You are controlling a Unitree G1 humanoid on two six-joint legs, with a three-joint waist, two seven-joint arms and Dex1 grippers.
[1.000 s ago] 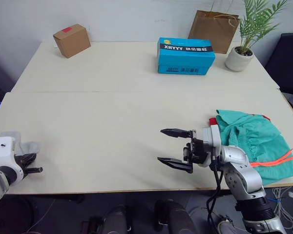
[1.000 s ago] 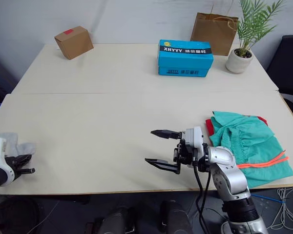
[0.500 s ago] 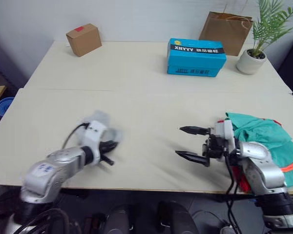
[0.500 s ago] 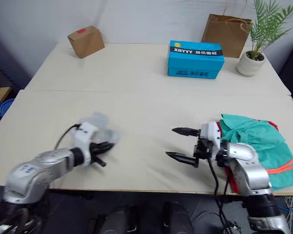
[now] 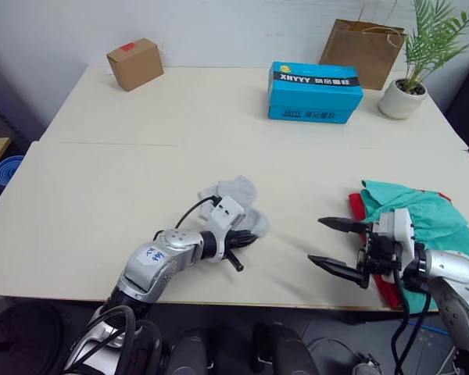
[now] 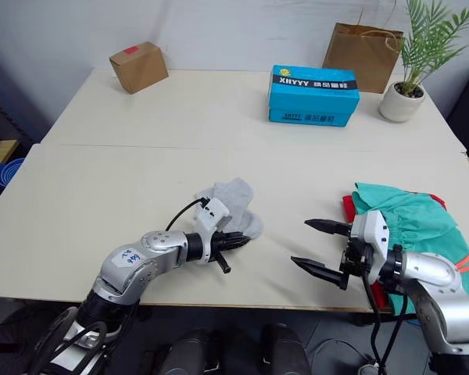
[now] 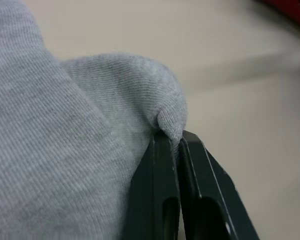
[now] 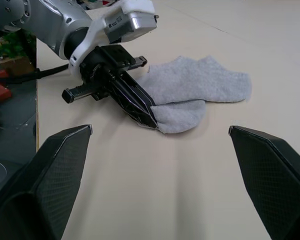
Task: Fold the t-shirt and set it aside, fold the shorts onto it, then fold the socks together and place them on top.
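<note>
While the socks lie near the middle of the surface, the left tool is clamped on the edge of one of them. To the right, the right tool hovers with its fingers wide apart, just beside the shorts, which are piled over the t-shirt at the surface's right edge.

Looks like an office or lab room tbh. Big plain counter against a white wall, with a cardboard box, paper bag and potted plant.
</note>
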